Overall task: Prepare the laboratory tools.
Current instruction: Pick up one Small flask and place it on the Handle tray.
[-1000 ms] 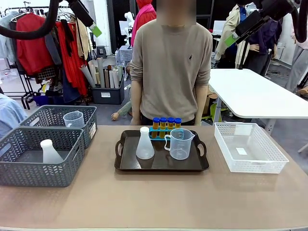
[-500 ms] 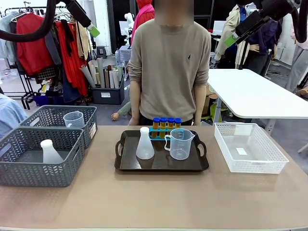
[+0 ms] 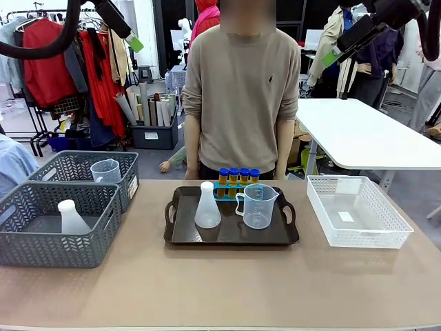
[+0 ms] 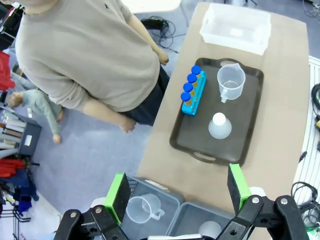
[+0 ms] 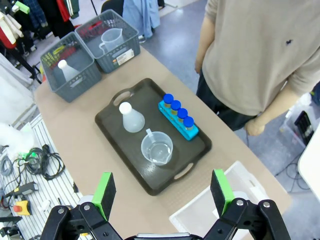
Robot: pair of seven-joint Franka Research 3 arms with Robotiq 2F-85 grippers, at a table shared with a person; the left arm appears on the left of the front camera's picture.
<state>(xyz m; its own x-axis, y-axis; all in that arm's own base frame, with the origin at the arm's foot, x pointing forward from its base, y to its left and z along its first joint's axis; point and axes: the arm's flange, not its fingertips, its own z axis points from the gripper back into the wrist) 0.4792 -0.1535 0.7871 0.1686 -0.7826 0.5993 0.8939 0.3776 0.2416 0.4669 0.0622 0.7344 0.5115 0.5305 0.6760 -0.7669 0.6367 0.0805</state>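
A dark tray (image 3: 227,241) lies mid-table. On it stand a white conical flask (image 3: 207,207), a clear handled beaker (image 3: 258,205) and a blue rack (image 3: 238,186) of yellow tubes with blue caps (image 3: 234,174). From above, the wrist views show the same flask (image 5: 133,119), beaker (image 5: 157,148) and rack (image 4: 194,92). My left gripper (image 4: 177,192) hangs high over the table's left side, open, with nothing between its fingers. My right gripper (image 5: 162,192) is high over the right side, also open and holding nothing. In the front view both sit at the top corners, the left gripper (image 3: 131,38) and the right gripper (image 3: 334,54).
Two grey mesh baskets (image 3: 55,249) stand at the left, one holding a second flask (image 3: 71,217), the other a second beaker (image 3: 105,171). A white mesh basket (image 3: 358,238) sits at the right. A person (image 3: 238,96) stands behind the tray, arms down.
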